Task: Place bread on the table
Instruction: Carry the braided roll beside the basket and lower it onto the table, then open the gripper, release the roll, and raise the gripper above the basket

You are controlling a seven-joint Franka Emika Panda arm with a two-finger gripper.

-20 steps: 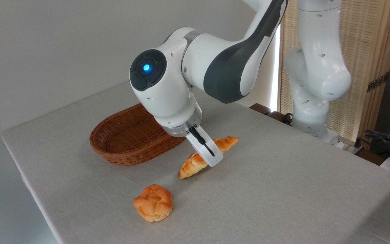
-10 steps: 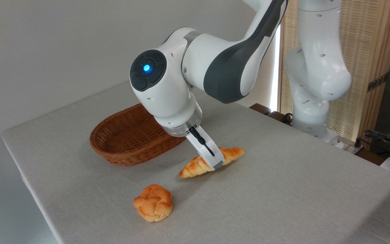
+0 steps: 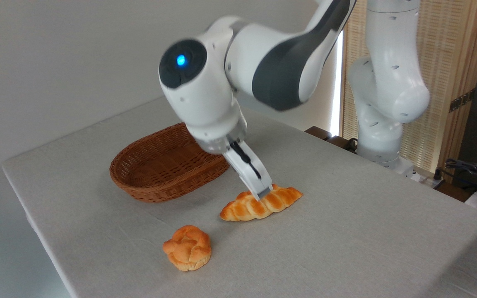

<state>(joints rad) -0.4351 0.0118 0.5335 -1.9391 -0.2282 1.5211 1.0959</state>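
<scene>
- Raised since a second ago, the pincer [image 3: 263,193] sits at the bread's [image 3: 261,204] top edge; only one finger shows, but it is open and not gripping the bread.
- Bread now lies flat on the desk [image 3: 346,231].
- One bun [image 3: 187,247], one basket [image 3: 166,163] nearby.

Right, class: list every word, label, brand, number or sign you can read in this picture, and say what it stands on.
None can be read.
The robot arm shows only a blue light, no lettering.
The bread, the round bun, the basket and the table carry no text.
</scene>
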